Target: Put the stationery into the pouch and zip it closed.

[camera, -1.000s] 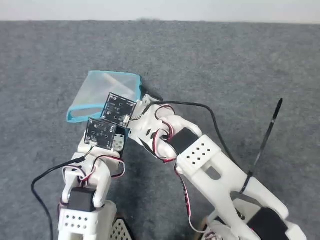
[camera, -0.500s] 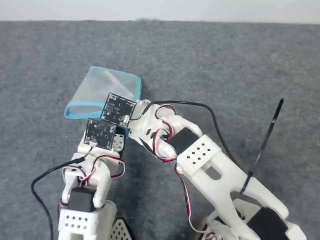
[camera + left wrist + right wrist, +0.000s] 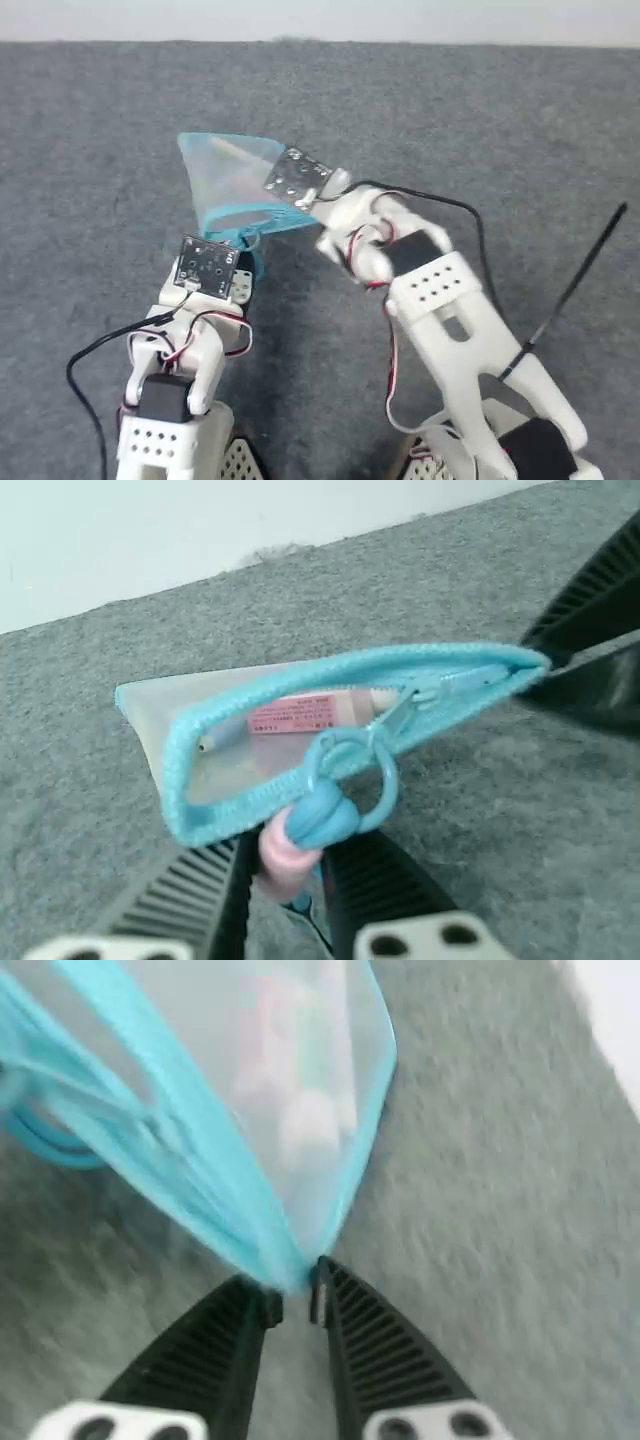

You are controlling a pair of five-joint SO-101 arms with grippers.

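Note:
The pouch (image 3: pixel 228 178) is translucent with light blue trim and is held up off the grey mat between both arms. In the left wrist view the pouch (image 3: pixel 215 765) has its mouth partly open, with the zip slider (image 3: pixel 402 702) near the far end. A pink-labelled piece of stationery (image 3: pixel 300 713) lies inside. A blue ring (image 3: pixel 350 778) hangs from the slider with a blue and pink pull charm (image 3: pixel 300 832). My left gripper (image 3: pixel 290 865) is shut on that charm. My right gripper (image 3: pixel 296 1298) is shut on the pouch's corner (image 3: pixel 290 1270) at the opposite end.
Grey mat (image 3: pixel 480 120) covers the whole table up to a white wall at the back. A black cable tie (image 3: pixel 575 285) sticks out from the right arm. Wires loop beside the left arm's base (image 3: pixel 85 365).
The right arm took hold of the pouch's corner and pulled it to the right, away from the left gripper. The pouch moved to the right and turned, its mouth now stretched between the grippers.

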